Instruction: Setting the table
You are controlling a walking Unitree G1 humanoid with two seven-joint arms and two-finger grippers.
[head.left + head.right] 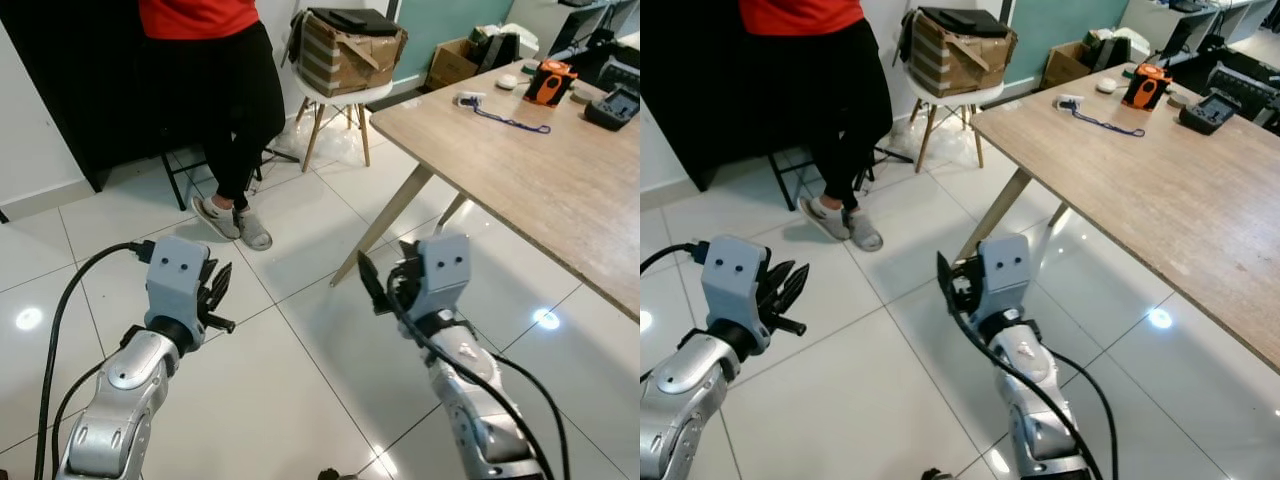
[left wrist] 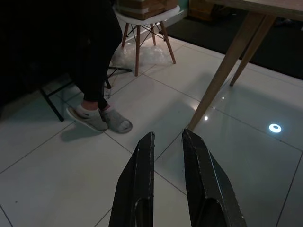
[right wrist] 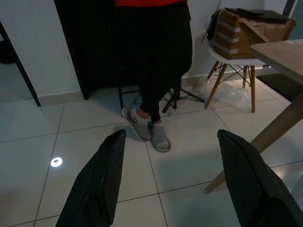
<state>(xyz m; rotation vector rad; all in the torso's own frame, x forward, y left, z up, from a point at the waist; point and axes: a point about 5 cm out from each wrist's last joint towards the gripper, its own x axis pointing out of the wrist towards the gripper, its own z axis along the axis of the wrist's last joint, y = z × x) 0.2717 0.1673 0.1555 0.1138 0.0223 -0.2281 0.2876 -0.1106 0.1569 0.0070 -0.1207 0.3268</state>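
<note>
A light wooden table (image 1: 520, 180) stands on angled legs to my right. On its far end lie an orange device (image 1: 550, 82), a blue cord (image 1: 512, 123), a small white object (image 1: 470, 98) and a black device (image 1: 612, 106). My left gripper (image 2: 168, 137) is held over the white tiled floor, its two fingers a narrow gap apart with nothing between them. My right gripper (image 3: 171, 137) hovers near the table's leg (image 1: 385, 220), its fingers wide open and empty.
A person in a red top and black trousers (image 1: 235, 100) sits ahead on the left, grey slippers (image 1: 232, 222) on the floor. A white chair (image 1: 340, 100) carries a cardboard box (image 1: 345, 50). Another box (image 1: 450, 62) stands farther back.
</note>
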